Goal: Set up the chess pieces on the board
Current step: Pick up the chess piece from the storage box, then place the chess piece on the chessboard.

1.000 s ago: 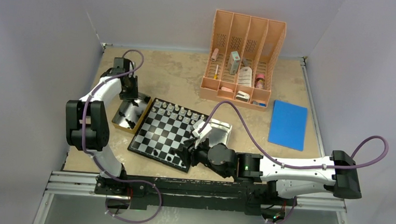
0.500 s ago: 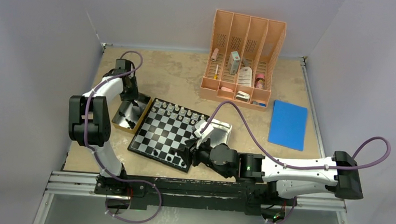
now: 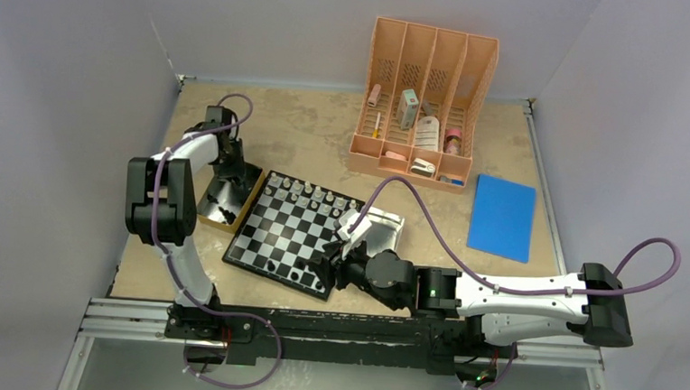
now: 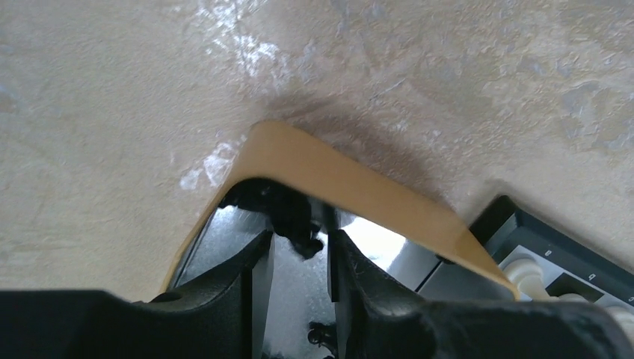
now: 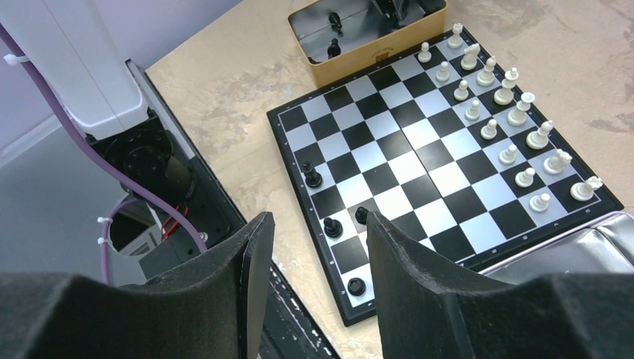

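Observation:
The board (image 3: pixel 262 235) lies at the table's middle, and my right wrist view shows it (image 5: pixel 419 149) from above. White chess pieces (image 5: pixel 508 112) fill two rows along its far edge (image 3: pixel 310 193). Several black chess pieces (image 5: pixel 332 226) stand near its near corner. More black ones (image 5: pixel 334 48) lie in a tan-rimmed tin (image 3: pixel 216 216) left of the board. My left gripper (image 3: pixel 228 165) reaches down into that tin (image 4: pixel 351 183). It is open (image 4: pixel 299 247), with a black piece (image 4: pixel 299 224) between its tips. My right gripper (image 3: pixel 324 262) hovers open and empty (image 5: pixel 318 224) over the board's near edge.
A silver tray (image 3: pixel 380 229) lies against the board's right side. A peach desk organizer (image 3: pixel 424 100) with small items stands at the back. A blue sheet (image 3: pixel 501 216) lies at the right. The metal base rail (image 3: pixel 315 324) runs just below the board's near corner.
The left arm has lowered its gripper into the tin. The right arm has hardly moved.

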`<state>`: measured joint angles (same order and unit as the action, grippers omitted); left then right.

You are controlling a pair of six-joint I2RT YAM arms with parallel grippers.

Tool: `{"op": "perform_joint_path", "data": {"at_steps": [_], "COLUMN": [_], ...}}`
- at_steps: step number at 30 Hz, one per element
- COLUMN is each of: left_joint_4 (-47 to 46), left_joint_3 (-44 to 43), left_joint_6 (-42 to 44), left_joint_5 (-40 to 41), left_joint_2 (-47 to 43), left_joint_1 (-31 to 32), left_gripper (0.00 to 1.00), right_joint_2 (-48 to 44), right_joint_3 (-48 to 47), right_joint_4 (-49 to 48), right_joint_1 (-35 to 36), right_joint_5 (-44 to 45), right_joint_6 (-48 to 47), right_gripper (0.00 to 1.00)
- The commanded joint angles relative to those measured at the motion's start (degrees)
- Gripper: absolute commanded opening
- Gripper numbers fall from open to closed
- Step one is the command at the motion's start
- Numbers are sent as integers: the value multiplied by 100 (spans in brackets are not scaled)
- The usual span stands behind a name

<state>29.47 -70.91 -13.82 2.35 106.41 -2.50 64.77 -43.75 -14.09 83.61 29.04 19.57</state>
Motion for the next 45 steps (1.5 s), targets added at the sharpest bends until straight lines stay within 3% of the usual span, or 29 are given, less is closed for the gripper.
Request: {"op": "perform_joint_path", "data": {"at_steps": [1,13,25,29,37,45], "left_joint_4": [21,459,786,878,1004,941], "left_joint_3": [-339,-302,-61,18,346,1061], "left_joint_6": [161,249,357,407,520,471], "left_joint_5": [-305,-622,-1080,-2008,-4238,-5253], "left_joint_2": [171,-46,-1395,-1828,-2554,-3165], "left_joint_1": [-40,-40,-40,-40,11,478], "left_gripper": [31,14,10,9,8,6], "right_joint_2": [-104,-197,-277,-303,-588,-750], "right_joint_3": [-69,-20,50,108,780,1093], "right_joint_4": [-169,-122,-192,-264,-1347,-2202], "right_joint_1": [27,28,26,25,23,-31], "right_joint_5": [203,130,53,236,525,492], "right_joint_6": [-156,-10,212,8,-1243,-2152], "right_gripper": [52,52,52,52,53,61]}}
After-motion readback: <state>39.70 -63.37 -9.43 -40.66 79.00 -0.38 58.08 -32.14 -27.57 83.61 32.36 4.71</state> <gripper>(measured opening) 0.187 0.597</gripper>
